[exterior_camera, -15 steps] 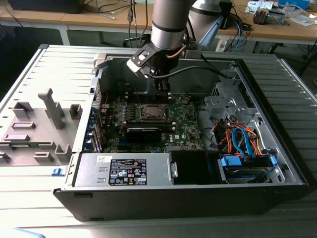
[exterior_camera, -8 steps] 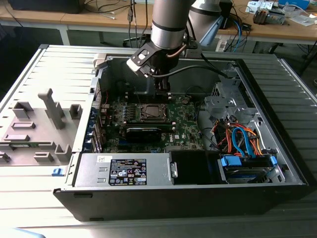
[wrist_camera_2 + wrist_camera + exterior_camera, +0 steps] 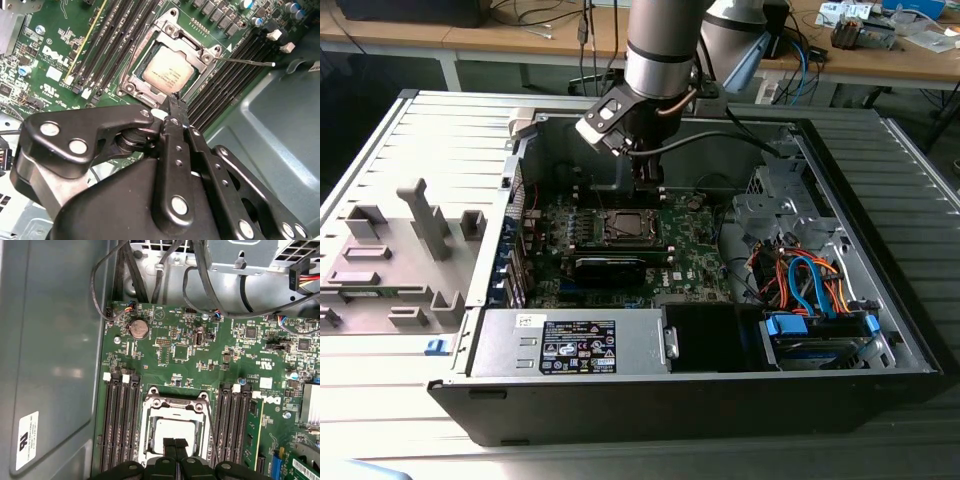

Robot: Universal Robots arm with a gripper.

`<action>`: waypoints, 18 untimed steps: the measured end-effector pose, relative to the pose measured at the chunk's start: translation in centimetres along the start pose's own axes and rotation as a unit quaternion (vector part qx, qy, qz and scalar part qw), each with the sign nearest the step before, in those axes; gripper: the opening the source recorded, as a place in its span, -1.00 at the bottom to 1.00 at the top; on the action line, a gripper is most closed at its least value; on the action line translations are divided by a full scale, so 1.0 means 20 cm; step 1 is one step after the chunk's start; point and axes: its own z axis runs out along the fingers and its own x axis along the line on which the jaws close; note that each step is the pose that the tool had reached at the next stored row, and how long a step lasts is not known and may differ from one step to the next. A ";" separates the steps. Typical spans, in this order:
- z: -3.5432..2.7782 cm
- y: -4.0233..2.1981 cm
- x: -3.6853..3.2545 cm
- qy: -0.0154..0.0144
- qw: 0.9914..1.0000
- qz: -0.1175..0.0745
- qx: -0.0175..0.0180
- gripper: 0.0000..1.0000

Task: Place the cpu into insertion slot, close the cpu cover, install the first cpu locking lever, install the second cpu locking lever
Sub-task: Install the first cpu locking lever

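Just below the gripper (image 3: 175, 445), jaws pressed together and empty, the cpu (image 3: 167, 72) lies seated in the insertion slot (image 3: 129, 86), framed by the cpu cover (image 3: 192, 47): a light, stiff, fragile chip, probably best gripped by its edges.

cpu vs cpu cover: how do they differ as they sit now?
The cpu is a solid square with a pale metal top; the cpu cover is an open silvery frame. The cpu cover is larger and surrounds the cpu, which shows through its cut-out. Both are square, metallic and lie flat.
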 end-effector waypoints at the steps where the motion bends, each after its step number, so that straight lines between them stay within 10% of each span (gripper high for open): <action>1: 0.000 0.000 0.000 0.000 1.000 -0.010 0.000 -0.79; 18: 0.000 0.000 0.000 -0.002 0.998 -0.068 0.001 -0.79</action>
